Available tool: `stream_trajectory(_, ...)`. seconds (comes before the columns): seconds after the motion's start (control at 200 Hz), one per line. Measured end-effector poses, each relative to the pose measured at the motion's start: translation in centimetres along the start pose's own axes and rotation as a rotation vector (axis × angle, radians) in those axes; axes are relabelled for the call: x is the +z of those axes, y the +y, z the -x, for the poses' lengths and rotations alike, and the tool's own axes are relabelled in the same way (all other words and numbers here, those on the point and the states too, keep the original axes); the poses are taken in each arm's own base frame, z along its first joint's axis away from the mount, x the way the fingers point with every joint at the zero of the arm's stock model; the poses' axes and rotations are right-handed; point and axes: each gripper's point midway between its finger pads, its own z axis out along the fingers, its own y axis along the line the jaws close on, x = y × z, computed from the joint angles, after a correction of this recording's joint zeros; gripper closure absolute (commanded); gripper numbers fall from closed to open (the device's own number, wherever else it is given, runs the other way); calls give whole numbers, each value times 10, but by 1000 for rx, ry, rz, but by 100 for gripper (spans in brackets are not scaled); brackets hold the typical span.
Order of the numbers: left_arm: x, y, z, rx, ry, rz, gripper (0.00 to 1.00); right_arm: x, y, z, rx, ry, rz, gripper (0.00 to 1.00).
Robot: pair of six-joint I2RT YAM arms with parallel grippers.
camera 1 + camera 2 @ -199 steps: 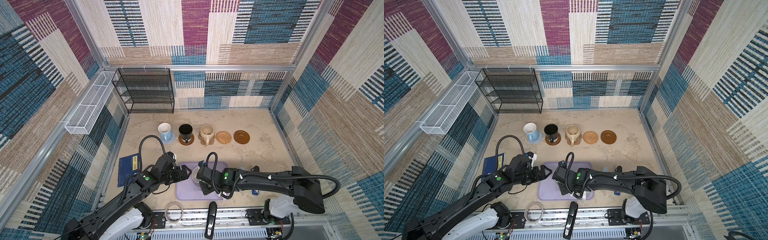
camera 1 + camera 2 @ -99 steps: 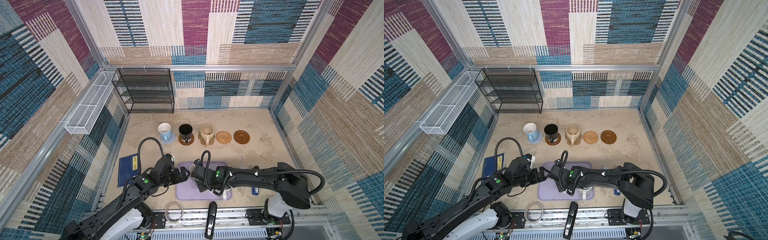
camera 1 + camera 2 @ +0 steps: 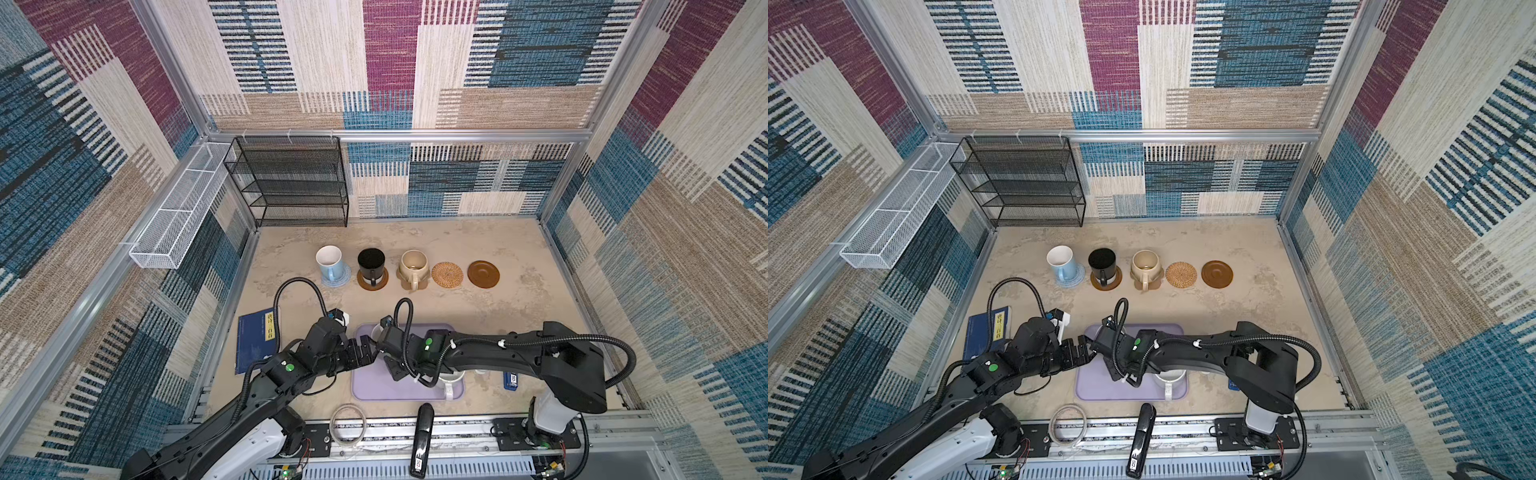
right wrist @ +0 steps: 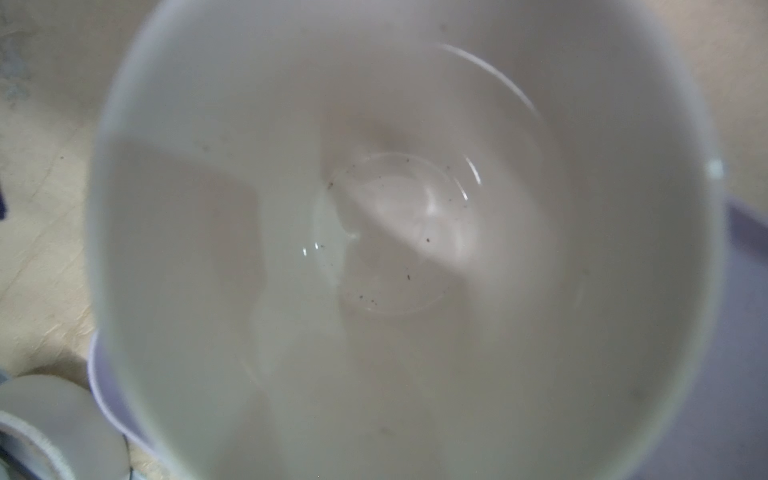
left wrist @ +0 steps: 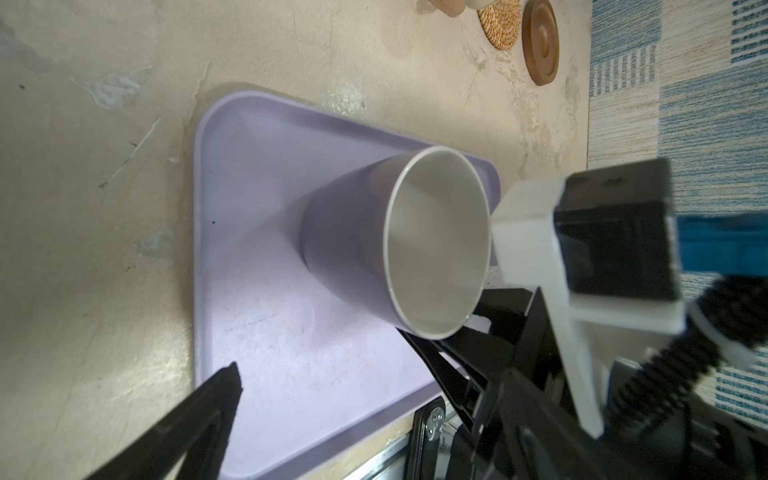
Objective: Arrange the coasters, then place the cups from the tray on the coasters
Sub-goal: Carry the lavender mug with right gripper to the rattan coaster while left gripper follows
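Item: lavender mug (image 5: 353, 249), upright, stood on the far-left corner of the lavender tray (image 3: 374, 388). The right gripper (image 5: 465, 328) is clamped on its near side. The left gripper (image 3: 365, 352) is spread wide, empty, just beside. The bare rattan coaster (image 3: 447, 274) is found beyond the mug, rightward.

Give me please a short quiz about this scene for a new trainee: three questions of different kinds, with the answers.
1. How many coasters in the row carry no mug?
2. Which mug stands on the tray, close to the left gripper? A: black. B: lavender mug. C: light blue.
3. True or false: the left gripper is open.

Key
1. Two: the rattan coaster and the bare wooden disc.
2. B.
3. True.
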Motion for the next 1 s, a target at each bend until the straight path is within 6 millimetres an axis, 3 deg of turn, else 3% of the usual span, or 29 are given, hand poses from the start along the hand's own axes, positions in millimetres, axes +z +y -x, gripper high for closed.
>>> stream_trajectory(0.456, -1, -17, 13, -26, -85, -113, 0, -26, -10, 25, 37, -85, 52, 100)
stream_trajectory(0.591, -2, -39, 24, -13, -108, -192, 0, -43, -18, 39, 55, -139, 64, 100)
stream_trajectory(0.801, -20, -87, 58, 33, -163, -267, 0, -66, -37, 63, 98, -220, 53, 100)
stream_trajectory(1.002, -19, -112, 75, 66, -156, -279, 0, -99, -72, 90, 178, -326, 43, 100)
